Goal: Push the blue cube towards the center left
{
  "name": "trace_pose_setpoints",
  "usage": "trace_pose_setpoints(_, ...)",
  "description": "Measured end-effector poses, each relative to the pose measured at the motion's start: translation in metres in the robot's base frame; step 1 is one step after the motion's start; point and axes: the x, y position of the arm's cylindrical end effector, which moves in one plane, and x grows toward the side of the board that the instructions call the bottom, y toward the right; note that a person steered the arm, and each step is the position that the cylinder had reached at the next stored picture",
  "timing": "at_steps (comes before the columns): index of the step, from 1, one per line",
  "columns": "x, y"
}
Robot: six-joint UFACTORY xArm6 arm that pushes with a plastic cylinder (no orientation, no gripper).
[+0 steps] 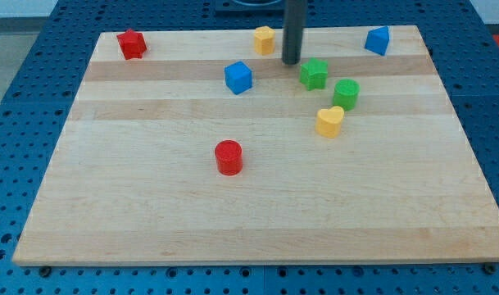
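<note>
The blue cube point(238, 77) sits on the wooden board point(151, 205) in the upper middle of the camera view. My tip point(291, 62) comes down from the view's top. It stands to the right of the blue cube and a little above it, with a clear gap between them. It is just left of the green star-shaped block point(314, 74) and right of the yellow block point(265, 39).
A red star-shaped block point(132, 43) lies at the top left. A second blue block point(378, 40) lies at the top right. A green cylinder point(346, 94) and a yellow heart-shaped block point(330, 121) lie right of centre. A red cylinder point(229, 157) lies near the middle.
</note>
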Motion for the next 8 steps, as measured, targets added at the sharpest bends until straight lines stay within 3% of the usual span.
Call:
trace_pose_setpoints(3,0.052,-0.079)
trace_pose_setpoints(8,0.085,-0.196)
